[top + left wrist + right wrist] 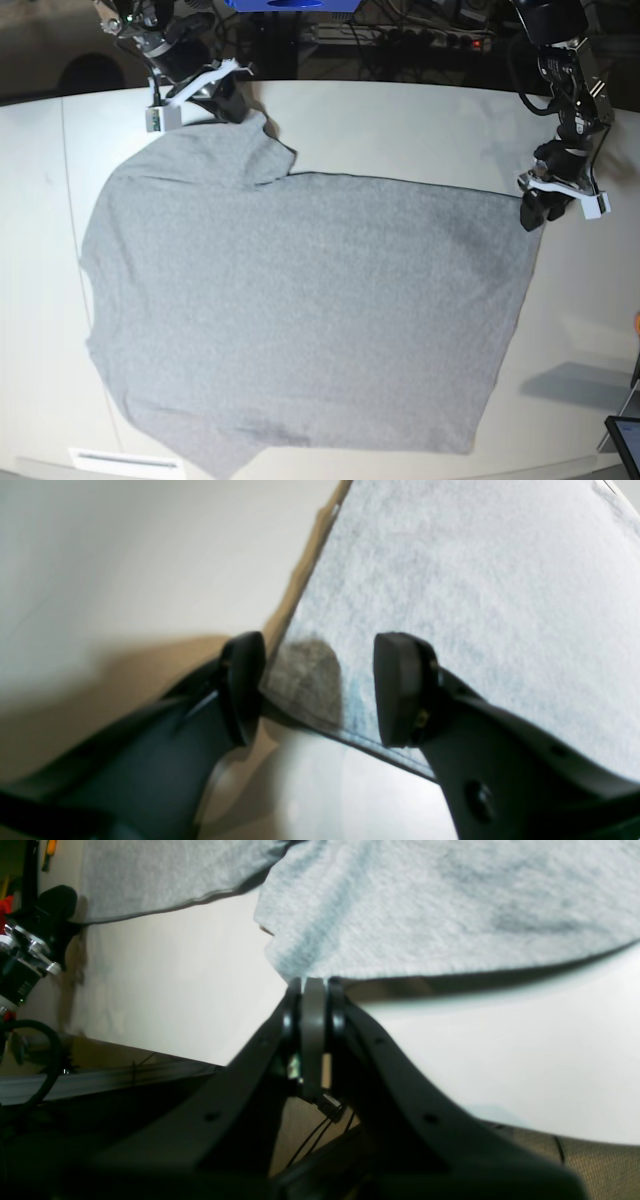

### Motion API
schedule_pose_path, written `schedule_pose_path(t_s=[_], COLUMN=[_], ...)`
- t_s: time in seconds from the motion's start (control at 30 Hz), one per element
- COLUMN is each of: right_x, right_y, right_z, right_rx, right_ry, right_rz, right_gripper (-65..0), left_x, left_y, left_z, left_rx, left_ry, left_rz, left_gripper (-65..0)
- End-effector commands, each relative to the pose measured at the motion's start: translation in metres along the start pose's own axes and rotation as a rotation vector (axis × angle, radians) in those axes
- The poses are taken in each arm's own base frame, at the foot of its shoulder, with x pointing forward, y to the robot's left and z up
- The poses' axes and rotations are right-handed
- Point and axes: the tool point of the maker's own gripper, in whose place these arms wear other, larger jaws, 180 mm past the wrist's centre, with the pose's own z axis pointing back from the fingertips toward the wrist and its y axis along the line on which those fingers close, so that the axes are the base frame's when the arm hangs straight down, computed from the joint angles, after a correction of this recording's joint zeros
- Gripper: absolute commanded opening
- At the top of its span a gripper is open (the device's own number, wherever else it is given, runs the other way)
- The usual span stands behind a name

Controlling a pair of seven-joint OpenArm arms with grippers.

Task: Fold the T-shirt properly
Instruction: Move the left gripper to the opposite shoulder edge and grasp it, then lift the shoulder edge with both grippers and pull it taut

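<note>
We see the T-shirt (300, 310) spread flat on the white bench (420, 130). Our right fingers (314, 985) are closed and pinch its sleeve edge. Our left fingers (320, 690) stand wide apart around its hem corner.

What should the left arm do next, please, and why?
Probably close the left gripper on the T-shirt corner. Its fingers stand open around the hem corner, while the right gripper is already shut on the sleeve, so both ends could then be lifted together.
</note>
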Motion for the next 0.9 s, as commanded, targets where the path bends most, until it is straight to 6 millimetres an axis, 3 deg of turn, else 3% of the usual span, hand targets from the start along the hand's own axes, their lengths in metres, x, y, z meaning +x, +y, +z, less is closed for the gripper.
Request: schedule_pose_path(t_s=[0.0, 0.07, 0.23, 0.4, 0.67, 0.87], right_x=[0.006, 0.007, 0.007, 0.007, 0.01, 0.039], right_y=[0.005, 0.005, 0.005, 0.005, 0.006, -0.009], right_z=[0.002, 0.002, 0.002, 0.002, 0.003, 0.008], right_rx=[0.017, 0.018, 0.018, 0.018, 0.02, -0.02], right_ry=[-0.023, -0.024, -0.024, -0.024, -0.036, -0.107], right_rz=[0.008, 0.009, 0.009, 0.009, 0.014, 0.033], right_gripper=[-64.7, -64.7, -64.7, -64.7, -64.7, -64.7], left_x=[-0.005, -0.006, -0.01, -0.01, -0.006, 0.001], left_y=[0.003, 0.002, 0.001, 0.001, 0.004, 0.002], left_z=[0.0, 0.0, 0.0, 0.0, 0.003, 0.01], left_rx=[0.01, 0.009, 0.008, 0.009, 0.015, 0.008], left_ry=[0.044, 0.045, 0.047, 0.047, 0.042, 0.034], left_rz=[-0.019, -0.018, -0.009, -0.007, -0.019, -0.057], left_gripper=[-31.2, -35.9, -59.8, -64.8, -65.0, -65.0])
